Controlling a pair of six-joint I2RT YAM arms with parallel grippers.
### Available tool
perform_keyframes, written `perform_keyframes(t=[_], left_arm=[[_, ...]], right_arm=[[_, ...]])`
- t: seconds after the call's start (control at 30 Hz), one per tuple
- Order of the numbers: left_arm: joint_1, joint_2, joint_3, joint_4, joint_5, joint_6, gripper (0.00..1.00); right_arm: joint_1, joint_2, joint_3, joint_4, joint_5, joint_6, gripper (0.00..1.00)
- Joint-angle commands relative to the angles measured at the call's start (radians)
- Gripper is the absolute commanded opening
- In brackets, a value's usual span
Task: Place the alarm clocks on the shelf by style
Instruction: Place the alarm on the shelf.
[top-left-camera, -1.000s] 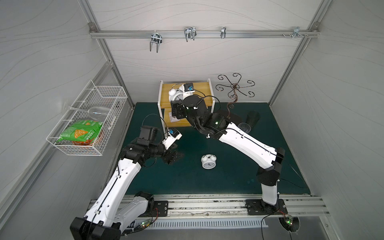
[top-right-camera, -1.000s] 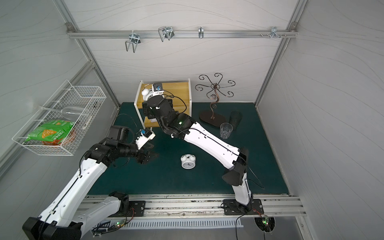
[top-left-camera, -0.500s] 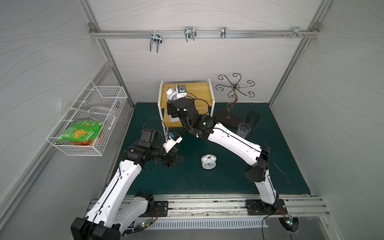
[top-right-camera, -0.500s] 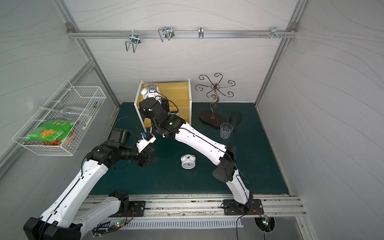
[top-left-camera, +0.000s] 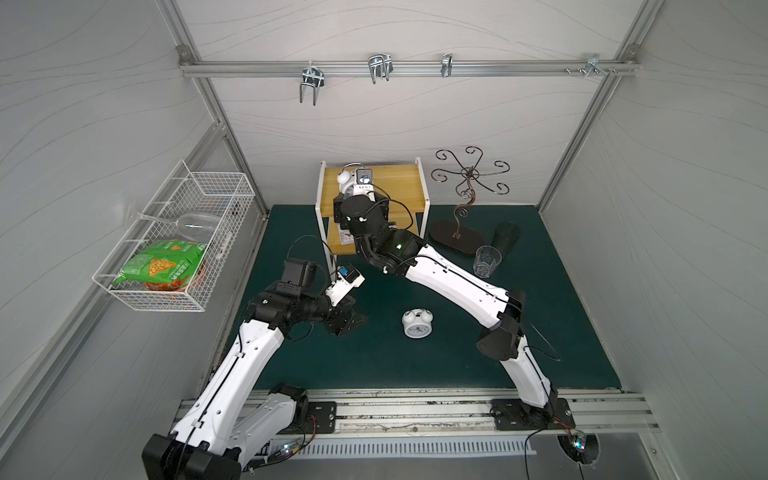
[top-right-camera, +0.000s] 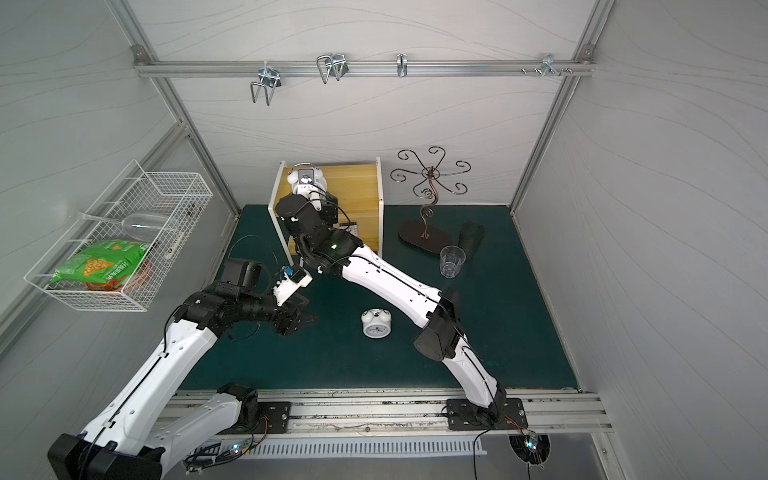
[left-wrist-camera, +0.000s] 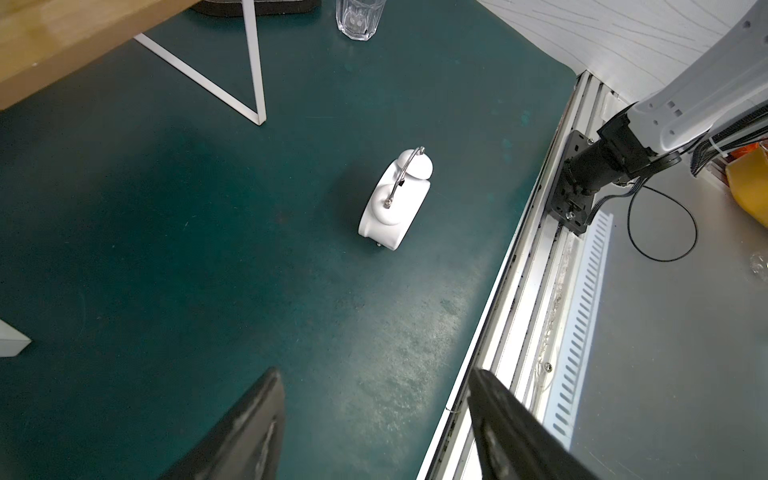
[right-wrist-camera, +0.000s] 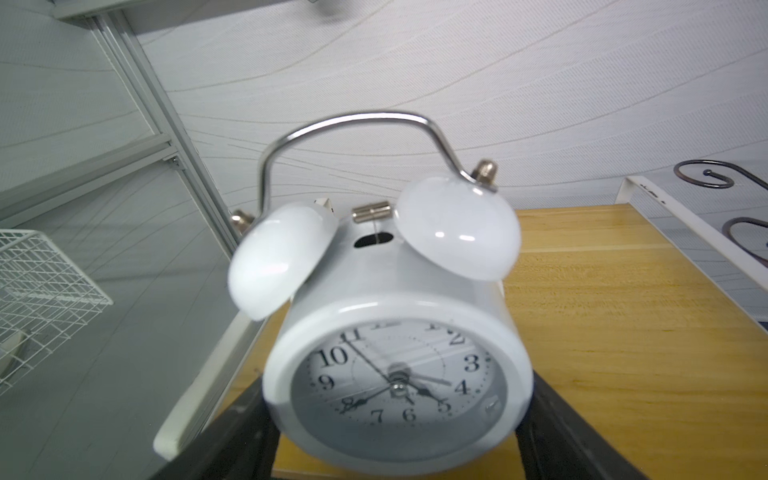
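Top views, left claw (top-left-camera: 347, 324): released, with nothing between its fingers, low over the green mat (top-left-camera: 415, 365).
Top views, loose twin-bell clock (top-left-camera: 417, 323): on the mat ahead of the left claw, apart from it; seen in both top views.
Top views, right arm (top-left-camera: 449, 282): stretched out to the shelf (top-left-camera: 399, 178), its tip at the upper board.
Top views, square clock (top-left-camera: 345, 237): on the shelf's lower board, under the right wrist.
Top views, glass (top-left-camera: 486, 261): on the mat, well away from both claws.
Left wrist, left claw: fingers spread, only bare mat between them; the loose twin-bell clock stands upright beyond the tips, untouched.
Right wrist, right claw (right-wrist-camera: 395, 415): grasping the held twin-bell clock (right-wrist-camera: 399, 365), one black finger (right-wrist-camera: 232, 436) against each side of its round body.
Right wrist, held twin-bell clock: upright, dial toward the wrist, over the upper yellow board; whether its feet touch the wood cannot be told.
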Motion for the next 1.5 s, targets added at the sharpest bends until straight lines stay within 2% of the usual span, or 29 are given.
perform_keyframes(t=[0.0,0.7,1.17,1.47], left_arm=[[0.001,-0.012,0.006,0.031,0.013,0.000,0.73],[0.001,-0.017,0.007,0.036,0.010,-0.003,0.72],[0.001,-0.017,0.005,0.039,0.010,-0.003,0.72],[0.001,-0.018,0.004,0.038,0.010,-0.003,0.72]], right_arm=[[0.004,0.017,0.057,0.032,0.055,0.018,0.59],[-0.002,0.067,0.096,0.034,0.067,-0.007,0.59],[-0.002,0.062,0.103,0.034,0.058,-0.011,0.82],[-0.003,0.071,0.132,0.025,0.046,-0.025,0.81]])
